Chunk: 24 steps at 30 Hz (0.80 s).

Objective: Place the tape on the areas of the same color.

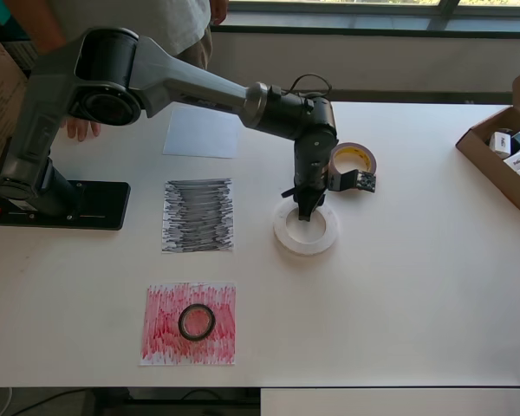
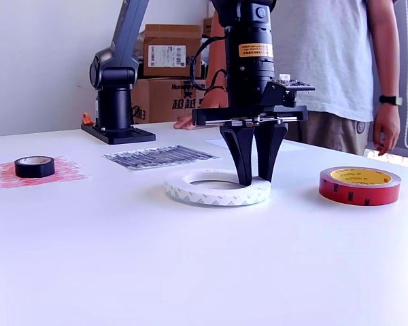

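Observation:
The large white tape ring (image 1: 305, 232) (image 2: 216, 189) lies flat on the bare table. My gripper (image 1: 308, 212) (image 2: 256, 180) points straight down onto its far rim, jaws narrowed on the ring's band, with one finger inside the hole. A dark red roll (image 1: 354, 159) (image 2: 360, 185) with a yellowish core lies just beyond the gripper, partly hidden by the wrist in the overhead view. The small black roll (image 1: 197, 321) (image 2: 35, 166) sits on the red scribbled sheet (image 1: 160, 342) (image 2: 64, 173). Nothing lies on the black-grey sheet (image 1: 198, 215) (image 2: 160, 156) or the white sheet (image 1: 202, 132).
The arm's black base plate (image 1: 87, 205) (image 2: 119, 134) is at the overhead view's left. An open cardboard box (image 1: 481, 165) with small packages stands at the right edge. A person (image 2: 340, 68) stands behind the table, one hand (image 1: 81, 129) resting near the base.

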### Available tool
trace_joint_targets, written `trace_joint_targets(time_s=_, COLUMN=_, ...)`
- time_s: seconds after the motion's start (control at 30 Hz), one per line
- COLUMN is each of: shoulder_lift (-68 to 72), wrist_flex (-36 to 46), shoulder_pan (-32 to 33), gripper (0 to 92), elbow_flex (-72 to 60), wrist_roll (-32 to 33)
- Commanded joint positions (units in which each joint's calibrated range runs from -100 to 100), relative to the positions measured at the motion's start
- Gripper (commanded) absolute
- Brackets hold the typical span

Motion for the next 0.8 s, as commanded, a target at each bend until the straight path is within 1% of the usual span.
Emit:
trace_joint_targets(time_s=0.0, shoulder_lift=-1.2, wrist_flex=0.3, shoulder_pan=1.9, gripper=0.0, elbow_flex=-0.6, wrist_roll=-1.9)
trace_joint_targets(time_s=0.1, shoulder_lift=-5.2, wrist_flex=0.8, shoulder_pan=3.8, gripper=0.0, elbow_flex=-0.2, wrist_roll=-2.6)
trace_joint_targets(time_s=0.2, shoulder_lift=-10.7, wrist_flex=0.8, shoulder_pan=6.5, gripper=0.0, elbow_flex=1.5, wrist_roll=-4.9)
trace_joint_targets(time_s=0.37, shoulder_lift=-19.4, wrist_flex=-0.2, shoulder_pan=12.2, gripper=0.0, elbow_flex=10.3, wrist_roll=-9.0)
trace_joint_targets(time_s=0.5, shoulder_lift=-26.0, wrist_flex=-6.5, shoulder_pan=16.9, gripper=0.0, elbow_flex=22.4, wrist_roll=-9.7)
trace_joint_targets(time_s=0.67, shoulder_lift=-35.2, wrist_flex=-15.3, shoulder_pan=23.0, gripper=0.0, elbow_flex=39.9, wrist_roll=-12.9)
trace_joint_targets(time_s=0.77, shoulder_lift=-38.7, wrist_flex=-20.0, shoulder_pan=25.8, gripper=0.0, elbow_flex=46.8, wrist_roll=-13.5)
